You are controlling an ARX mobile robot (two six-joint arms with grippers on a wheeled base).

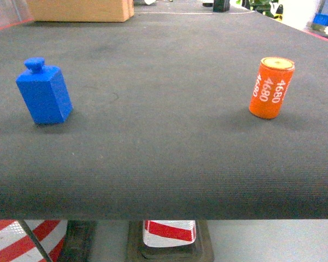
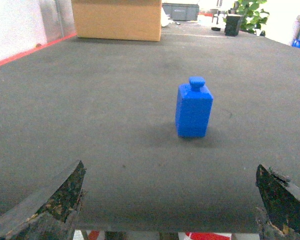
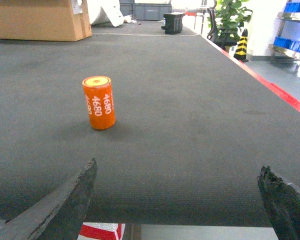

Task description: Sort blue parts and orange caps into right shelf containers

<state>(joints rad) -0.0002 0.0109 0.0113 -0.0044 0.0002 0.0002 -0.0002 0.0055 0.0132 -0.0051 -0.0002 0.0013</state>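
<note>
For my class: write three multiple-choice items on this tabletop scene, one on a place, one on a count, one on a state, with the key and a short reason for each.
1. In the head view, where does the blue part stand?
A. left side of the mat
B. right side
C. on the cardboard box

2. How many orange caps are on the mat?
A. none
B. one
C. three

3. How is the left hand?
A. shut on the blue part
B. open, holding nothing
C. open around the orange cap

Key: A, it stands left with the cap right; B, a single cap marked 4680 shows; B, both fingers sit wide apart, short of the part.
</note>
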